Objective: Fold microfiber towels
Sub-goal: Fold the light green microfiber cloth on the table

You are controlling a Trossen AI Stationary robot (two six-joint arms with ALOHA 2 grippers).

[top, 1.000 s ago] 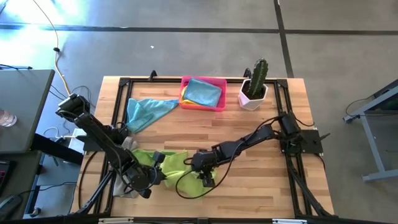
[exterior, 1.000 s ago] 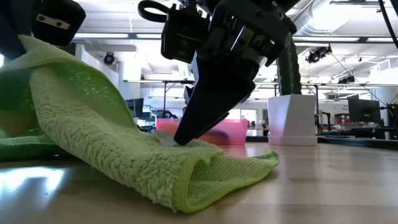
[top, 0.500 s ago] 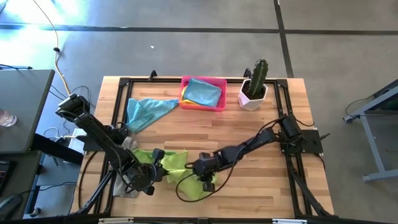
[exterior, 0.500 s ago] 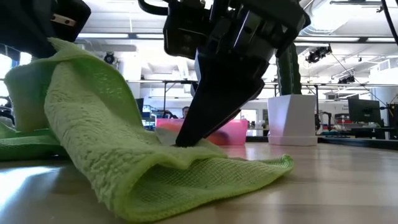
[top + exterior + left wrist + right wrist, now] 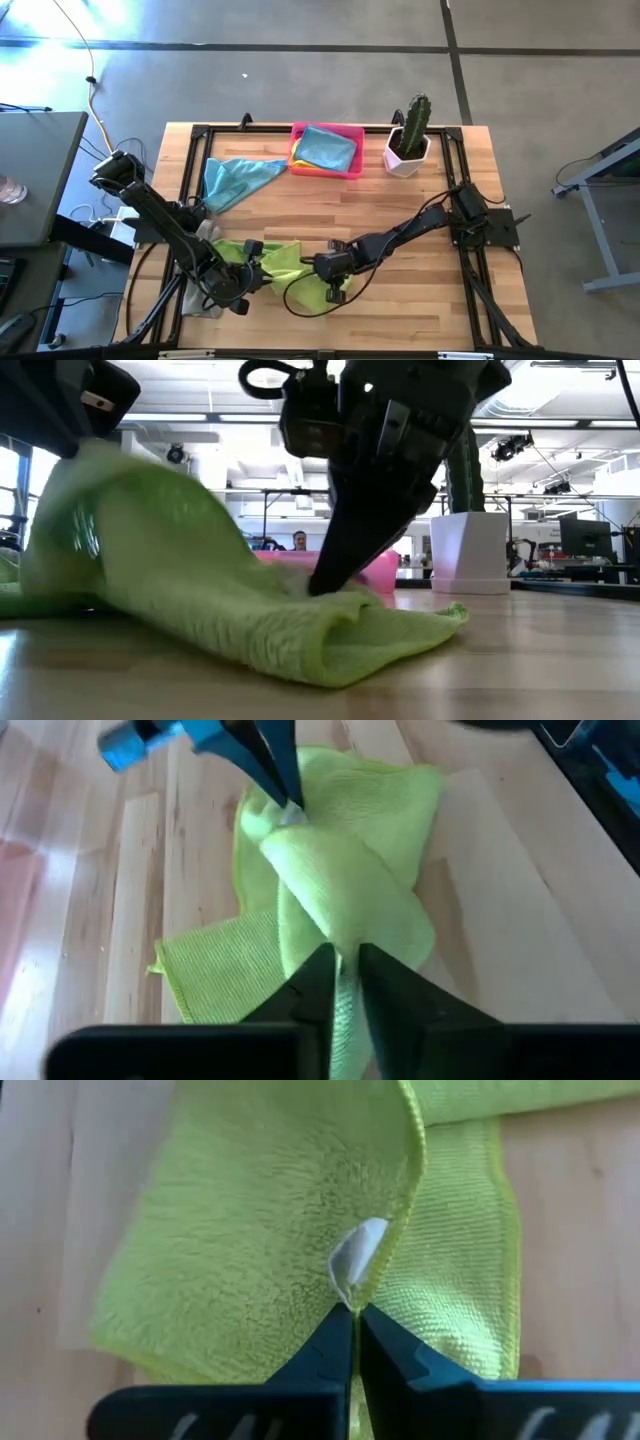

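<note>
A lime green microfiber towel (image 5: 285,262) lies crumpled near the table's front edge, between my two grippers. My left gripper (image 5: 252,272) is shut on its left part, which is raised off the wood (image 5: 110,530). My right gripper (image 5: 335,283) is shut on the towel's edge beside a white label (image 5: 358,1248). The towel's right part (image 5: 400,635) rests on the table. A light blue towel (image 5: 235,180) lies spread at the far left. Another blue towel (image 5: 325,148) sits over a yellow one in the pink tray (image 5: 352,170). My left gripper pinches a bunched fold of the lime towel (image 5: 345,955) between its two fingers, slanting down from the table's left. That part hangs raised above the wood, slack. My right gripper pinches the towel's hemmed edge (image 5: 362,1295) by the white label between its fingertips. The fingers (image 5: 335,560) slant steeply down, and the edge sits just above the table while the cloth around it lies on the wood.
A potted cactus (image 5: 408,135) in a white pot stands at the far right, next to the pink tray. A grey cloth (image 5: 205,232) lies at the left edge by the left arm. Bare wood (image 5: 400,220) stretches across the middle and right.
My right gripper has shut on the towel's edge at the label and rolled a little. The raised left part of the towel under my left gripper has shifted and now shows blurred; the towel's near fold has flattened toward the table.
</note>
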